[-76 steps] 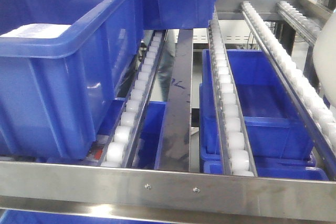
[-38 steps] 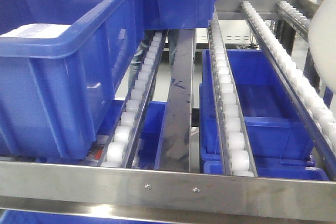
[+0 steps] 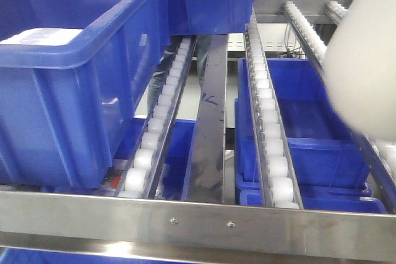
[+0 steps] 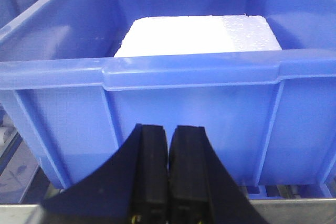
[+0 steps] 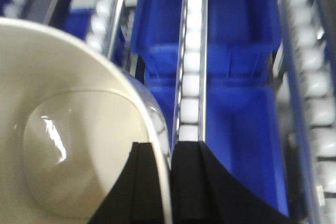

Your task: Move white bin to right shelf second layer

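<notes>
The right hand [image 5: 160, 182] pinched the bin [image 3: 362, 60] by its rim, at frame right above the rollers [image 3: 267, 115]; that thin grip risked slipping, while the left hand [image 4: 168, 171] was pressed together.

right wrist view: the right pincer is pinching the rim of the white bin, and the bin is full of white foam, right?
Not quite. The right pincer does pinch the rim of the white bin, but the right wrist view shows the bin empty, its glossy bottom bare. The white foam block lies in the blue crate seen in the left wrist view.
</notes>
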### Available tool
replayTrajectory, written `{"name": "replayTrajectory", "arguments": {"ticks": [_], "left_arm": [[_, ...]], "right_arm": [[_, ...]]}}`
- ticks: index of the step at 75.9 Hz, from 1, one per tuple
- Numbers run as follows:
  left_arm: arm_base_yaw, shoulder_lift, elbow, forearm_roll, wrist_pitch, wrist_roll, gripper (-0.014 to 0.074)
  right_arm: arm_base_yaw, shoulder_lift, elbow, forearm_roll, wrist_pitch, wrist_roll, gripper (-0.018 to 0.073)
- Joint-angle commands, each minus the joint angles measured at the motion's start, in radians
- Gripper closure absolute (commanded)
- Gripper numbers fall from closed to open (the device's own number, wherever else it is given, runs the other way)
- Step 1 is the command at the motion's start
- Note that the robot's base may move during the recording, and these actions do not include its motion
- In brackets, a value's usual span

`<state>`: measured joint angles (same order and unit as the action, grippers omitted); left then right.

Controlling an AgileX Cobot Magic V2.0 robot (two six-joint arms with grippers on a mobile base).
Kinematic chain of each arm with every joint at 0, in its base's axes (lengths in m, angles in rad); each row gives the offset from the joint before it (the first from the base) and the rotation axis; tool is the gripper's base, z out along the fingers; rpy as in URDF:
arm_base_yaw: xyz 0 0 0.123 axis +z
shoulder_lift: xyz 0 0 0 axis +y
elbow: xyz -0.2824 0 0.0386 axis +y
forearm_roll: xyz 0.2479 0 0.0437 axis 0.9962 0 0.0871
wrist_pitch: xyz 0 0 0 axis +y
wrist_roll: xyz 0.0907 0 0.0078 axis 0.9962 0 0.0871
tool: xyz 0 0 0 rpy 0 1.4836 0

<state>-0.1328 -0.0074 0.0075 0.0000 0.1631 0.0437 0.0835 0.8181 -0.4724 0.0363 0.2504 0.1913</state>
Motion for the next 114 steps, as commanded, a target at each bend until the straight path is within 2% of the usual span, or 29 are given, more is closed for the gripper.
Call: {"name": "replayTrajectory", "arguments": {"ticks": [1,25,53,60,69,74,92,106,114], "left_arm": [[-0.003,-0.014,0.037,0.000,-0.086,-0.005,0.0512],[-0.003,-0.014,0.037,0.000,-0.086,-0.005,0.0512],[-0.003,-0.014,0.037,0.000,-0.086,-0.005,0.0512],[-0.003,-0.014,0.037,0.000,-0.086,-0.005,0.0512],[-0.003,-0.014,0.037,0.000,-0.086,-0.005,0.0512],[-0.003,-0.014,0.037,0.000,-0.086,-0.005,0.0512],[-0.003,-0.014,0.037,0.000,-0.086,-0.005,0.0512],[-0.003,-0.014,0.037,0.000,-0.086,-0.005,0.0512],[-0.003,-0.014,0.037,0.000,-0.086,-0.005,0.0512]], "right_arm": [[-0.005,0.072,-0.031,0.015,-0.142,0.002,0.0532],[-0.005,0.301,-0.031,0.020,-0.250,0.002,0.0531],[-0.005,0.385,-0.031,0.026,-0.245,0.002,0.0526],[-0.004,0.392,-0.031,0.027,-0.250,0.002,0.0475],[-0.003,0.393,-0.031,0.027,-0.245,0.003,0.0313],[-0.003,0.393,-0.032,0.028,-0.245,0.003,0.0253],[-0.003,0.358,-0.033,0.028,-0.225,0.003,0.0246],[-0.003,0.238,-0.035,0.028,-0.180,0.003,0.0246],[-0.003,0.140,-0.035,0.028,-0.110,0.003,0.0246]]}}
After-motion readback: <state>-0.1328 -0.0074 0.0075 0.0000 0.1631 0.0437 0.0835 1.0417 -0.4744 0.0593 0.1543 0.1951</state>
